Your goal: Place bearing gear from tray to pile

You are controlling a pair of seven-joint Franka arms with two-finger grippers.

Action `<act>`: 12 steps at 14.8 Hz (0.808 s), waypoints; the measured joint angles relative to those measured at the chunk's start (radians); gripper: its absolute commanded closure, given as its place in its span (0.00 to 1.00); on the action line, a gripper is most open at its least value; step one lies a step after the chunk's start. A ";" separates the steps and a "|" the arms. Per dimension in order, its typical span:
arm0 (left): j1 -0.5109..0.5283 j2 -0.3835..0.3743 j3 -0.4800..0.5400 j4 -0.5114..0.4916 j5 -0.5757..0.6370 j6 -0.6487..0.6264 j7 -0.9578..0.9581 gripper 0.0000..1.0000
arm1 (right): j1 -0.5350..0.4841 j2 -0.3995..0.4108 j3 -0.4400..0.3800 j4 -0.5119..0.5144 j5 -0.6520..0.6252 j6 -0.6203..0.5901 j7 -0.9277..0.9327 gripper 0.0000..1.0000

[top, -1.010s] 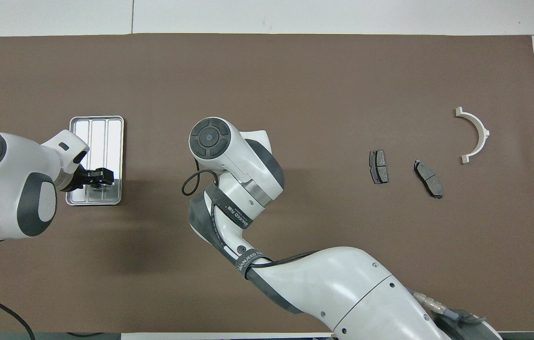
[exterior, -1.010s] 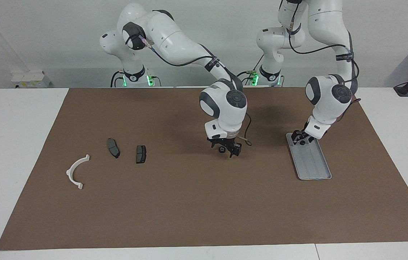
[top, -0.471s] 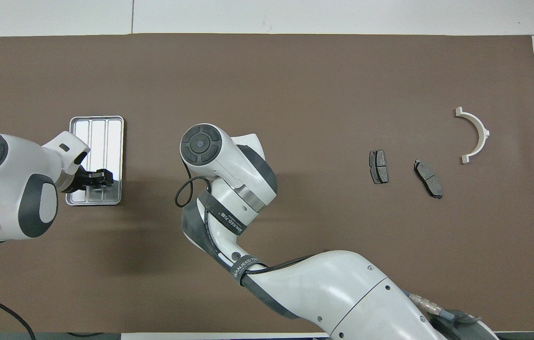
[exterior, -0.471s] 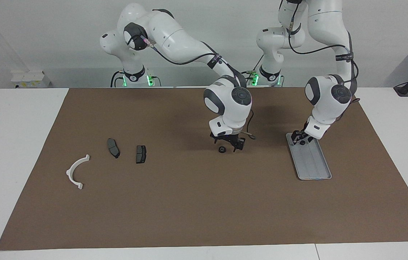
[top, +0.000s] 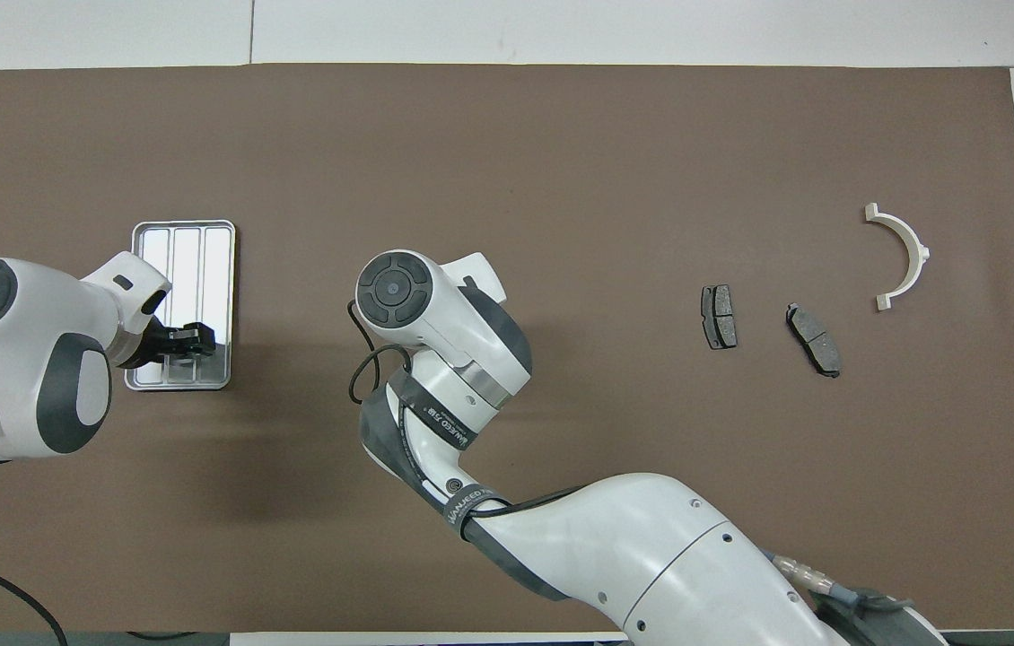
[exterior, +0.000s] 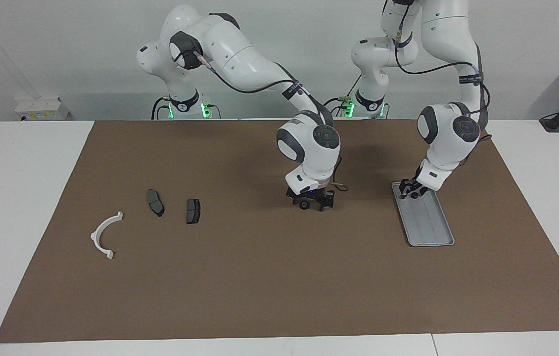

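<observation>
A small black bearing gear [exterior: 304,204] lies on the brown mat mid-table, between the tray and the pile. My right gripper [exterior: 309,201] is low around it, open, a finger on each side of it. In the overhead view the right wrist hides both. The silver tray [exterior: 428,222] [top: 184,242] lies toward the left arm's end. My left gripper [exterior: 412,190] [top: 193,339] is down at the tray's end nearer the robots, with a small dark part at its tip. The pile is a white arc [exterior: 103,235] [top: 906,256] and two dark brake pads [exterior: 155,202] [exterior: 193,210].
The brown mat [exterior: 259,277] covers most of the white table. A wide stretch of bare mat separates the gear from the brake pads [top: 719,317] [top: 813,338]. A small white box [exterior: 42,108] sits off the mat near the right arm's base.
The right gripper rose and swung a little toward the tray, leaving the gear on the mat, then dropped back around it. The left gripper stayed at the tray's end.
</observation>
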 measured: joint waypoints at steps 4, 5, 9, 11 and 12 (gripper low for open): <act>0.000 -0.001 0.000 -0.001 -0.001 0.003 -0.001 0.73 | -0.003 -0.012 0.000 -0.008 0.000 0.001 -0.020 0.47; 0.000 -0.004 -0.002 -0.001 -0.001 0.004 -0.001 0.80 | -0.004 -0.014 0.000 -0.008 0.000 0.001 -0.022 0.49; 0.000 -0.004 0.000 0.000 -0.001 0.003 -0.001 0.87 | -0.010 -0.022 0.000 -0.013 0.000 0.001 -0.031 0.65; 0.001 -0.004 0.002 0.012 -0.001 -0.010 -0.001 0.87 | -0.015 -0.024 0.001 -0.015 0.000 0.001 -0.039 0.79; 0.001 -0.004 0.003 0.030 -0.001 -0.033 -0.001 0.87 | -0.017 -0.027 0.001 -0.015 0.000 -0.001 -0.045 0.92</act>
